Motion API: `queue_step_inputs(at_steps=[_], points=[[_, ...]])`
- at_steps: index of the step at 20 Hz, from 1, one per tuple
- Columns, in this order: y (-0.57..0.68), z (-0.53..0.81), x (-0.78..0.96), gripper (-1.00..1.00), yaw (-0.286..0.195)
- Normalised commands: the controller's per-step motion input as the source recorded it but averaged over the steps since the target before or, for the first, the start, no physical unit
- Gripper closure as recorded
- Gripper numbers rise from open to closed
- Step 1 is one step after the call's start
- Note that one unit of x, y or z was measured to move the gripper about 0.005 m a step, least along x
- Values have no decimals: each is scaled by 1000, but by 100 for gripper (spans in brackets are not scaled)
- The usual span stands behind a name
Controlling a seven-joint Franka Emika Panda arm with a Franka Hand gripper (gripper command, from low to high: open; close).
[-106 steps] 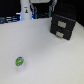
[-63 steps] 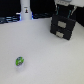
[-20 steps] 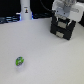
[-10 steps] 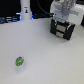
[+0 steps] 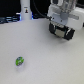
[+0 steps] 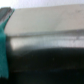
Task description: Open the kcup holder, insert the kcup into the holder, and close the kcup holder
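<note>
The kcup (image 5: 19, 62), a tiny round pod with a green-and-blue top, lies alone on the white table toward the exterior view's left. The kcup holder (image 5: 69, 34) is a black box at the back right, mostly covered by my white-and-grey gripper (image 5: 61, 26), which hangs right at its front. From outside, the fingertips cannot be made out against the black box. The wrist view is blurred: a teal finger (image 6: 4, 50) at the edge, and close behind it a pale band and the holder's dark surface (image 6: 50, 65). Whether the fingers hold anything does not show.
A white upright post (image 5: 25, 9) stands at the back of the table (image 5: 45, 55), left of the holder. Dark clutter runs along the far edge behind it.
Over the last seconds the arm swung from the back middle to the holder and sank in front of it. The kcup has not moved.
</note>
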Motion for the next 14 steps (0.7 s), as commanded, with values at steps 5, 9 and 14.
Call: queue_step_inputs(at_steps=[5,9,14], points=[[-398,138,904,100,-50],[-416,104,895,100,-55],[-440,110,860,100,-57]])
